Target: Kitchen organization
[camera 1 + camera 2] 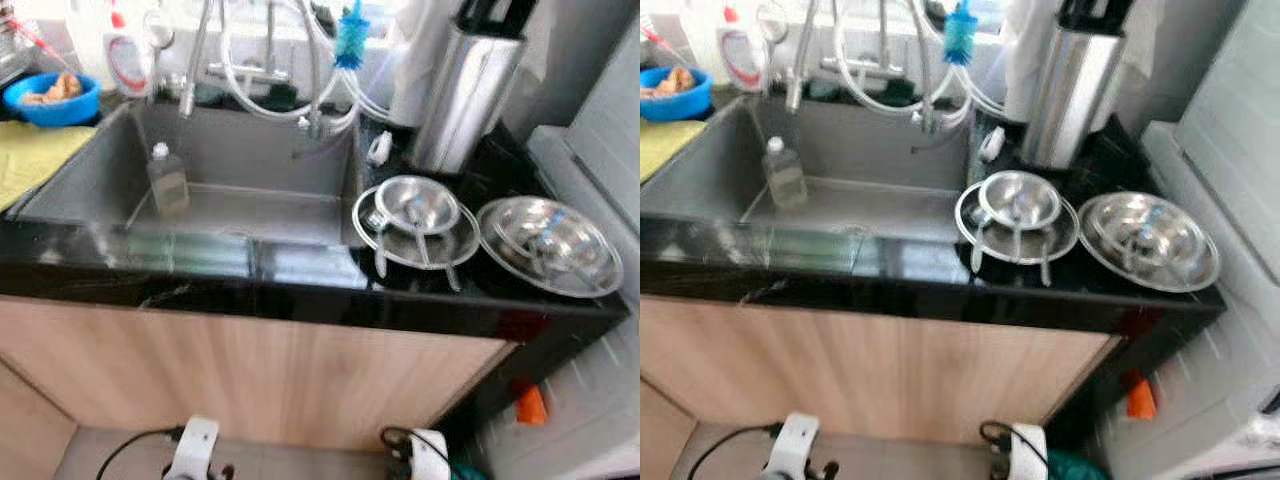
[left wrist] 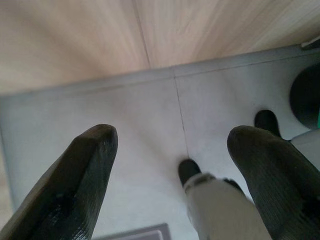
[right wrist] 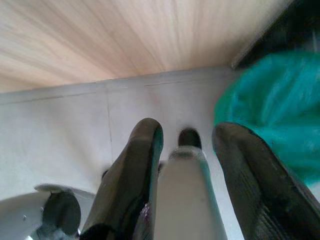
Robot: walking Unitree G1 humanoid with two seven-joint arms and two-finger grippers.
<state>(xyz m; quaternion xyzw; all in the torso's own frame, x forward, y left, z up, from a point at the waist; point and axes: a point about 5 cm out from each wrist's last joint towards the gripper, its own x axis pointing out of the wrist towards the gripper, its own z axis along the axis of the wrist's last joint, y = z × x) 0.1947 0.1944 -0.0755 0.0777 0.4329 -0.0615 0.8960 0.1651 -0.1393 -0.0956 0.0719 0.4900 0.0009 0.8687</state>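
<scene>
I faced the sink [image 1: 90, 190], steel plates [image 1: 548, 246] beside it on the counter [image 1: 300, 290]; both grippers hung low, fingers [image 2: 75, 185] spread, needing a level approach.

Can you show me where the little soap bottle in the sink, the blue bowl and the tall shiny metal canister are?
soap bottle [image 1: 168, 182], left eye view, its clear body.
blue bowl [image 1: 60, 108], left eye view, its front wall.
metal canister [image 1: 462, 95], left eye view, its shiny side.

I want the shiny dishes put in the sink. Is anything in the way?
Only the clear bottle stands inside the sink. The steel plates lie right beside it on the black counter. Both grippers hang low by the floor, below the counter edge.
</scene>
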